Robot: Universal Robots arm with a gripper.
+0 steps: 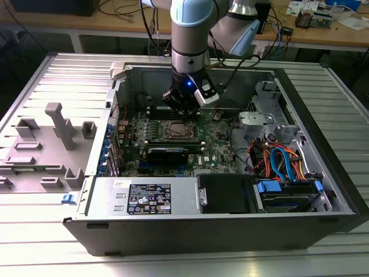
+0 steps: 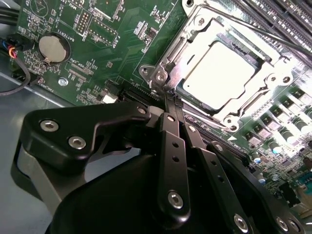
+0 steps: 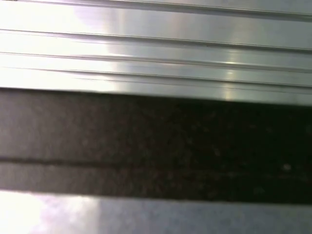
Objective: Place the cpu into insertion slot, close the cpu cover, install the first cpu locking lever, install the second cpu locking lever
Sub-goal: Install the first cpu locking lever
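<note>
An open desktop computer case lies on its side on a ribbed metal counter, with the green motherboard facing up. The robot arm reaches down into the case from above, and its black claw hangs just over the far edge of the processor socket. In the second wrist view the claw has its two slim fingers pressed flat together, clenched with nothing seen between them, and their tips sit at the corner of the socket by a screw in the metal frame. The cpu lies flat in the socket, its dull silver top glaring under the light. The cpu cover, a thin silver frame plate with a square window, lies down around the chip, its edges framing the metal top on all sides. A thin wire locking lever runs along the side of the socket away from the claw, beside the memory slots; whether it is latched I cannot tell. A round coin battery sits on the board well apart from the socket. In the exterior view a grey plastic fixture stands on the counter at the exterior view's left, and blue and orange cables bundle near the drive bay on the exterior view's right.
</note>
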